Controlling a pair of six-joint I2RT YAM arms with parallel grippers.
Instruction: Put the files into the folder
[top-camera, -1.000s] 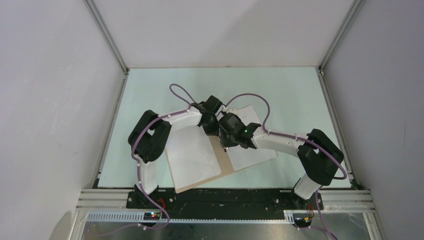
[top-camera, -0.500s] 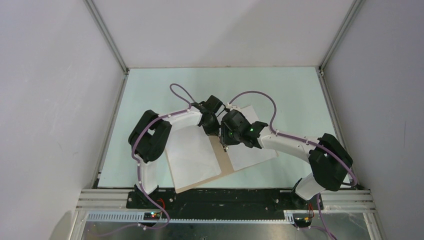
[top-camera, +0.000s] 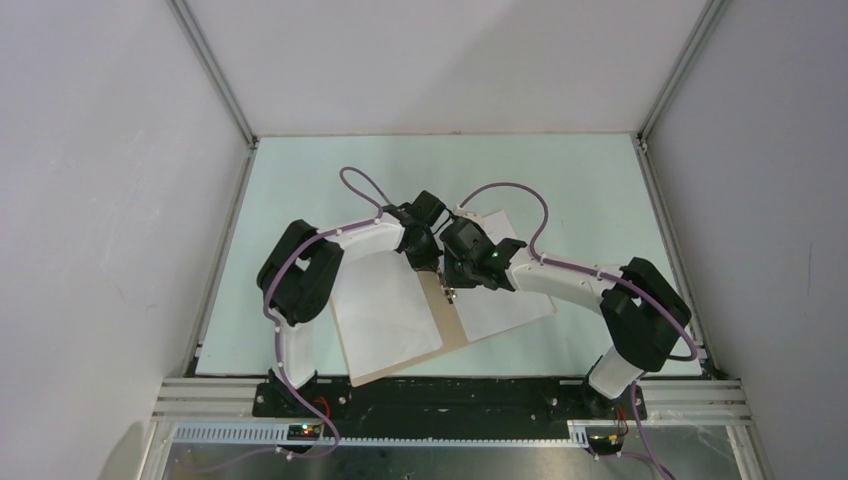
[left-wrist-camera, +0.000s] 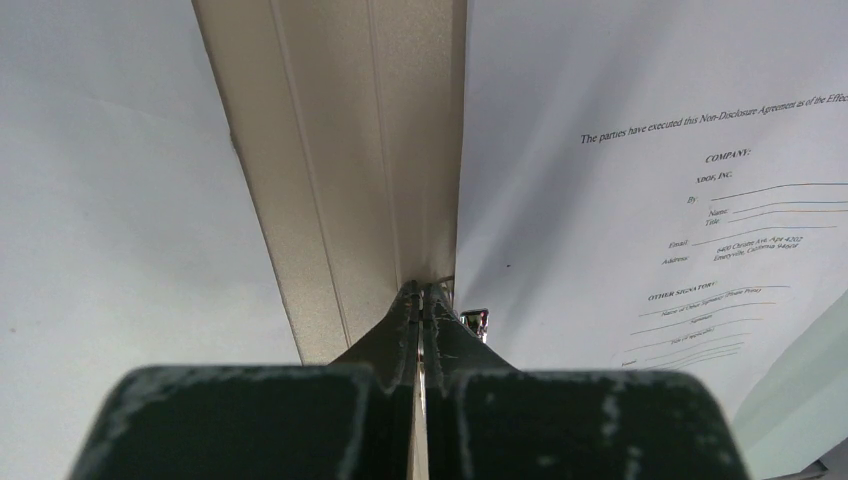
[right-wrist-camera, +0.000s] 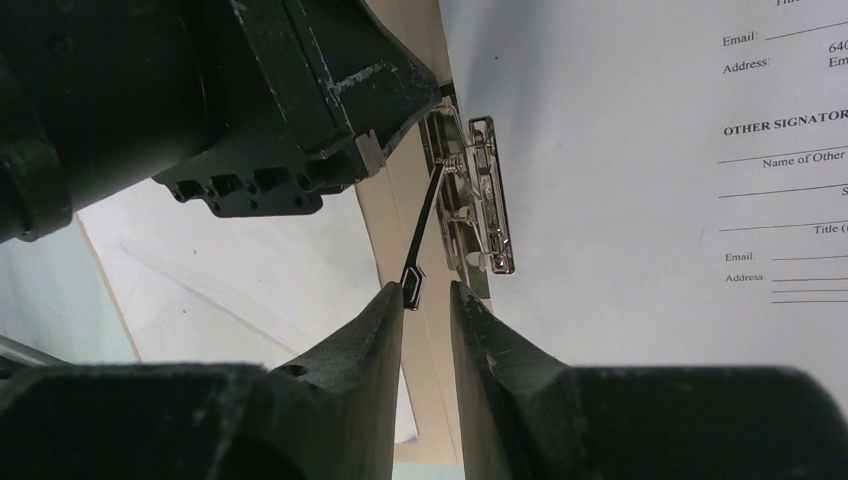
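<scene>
The folder lies open on the table, its tan spine running between two white pages. A printed file sheet covers its right half, and a plain white sheet covers the left. My left gripper is shut, its tips down on the spine beside the metal clip. My right gripper hangs over the spine just nearer me. Its jaws stand narrowly apart. The clip's thin black lever is raised, its end against the left fingertip.
Pale green table surface surrounds the folder. White walls with metal corner rails close in the back and sides. Both wrists crowd together above the spine, and the printed sheet's signature lines run toward the right edge.
The right arm's elbow swung out to the right and came back. Its gripper stayed over the spine, shifting slightly. The left arm has not moved.
</scene>
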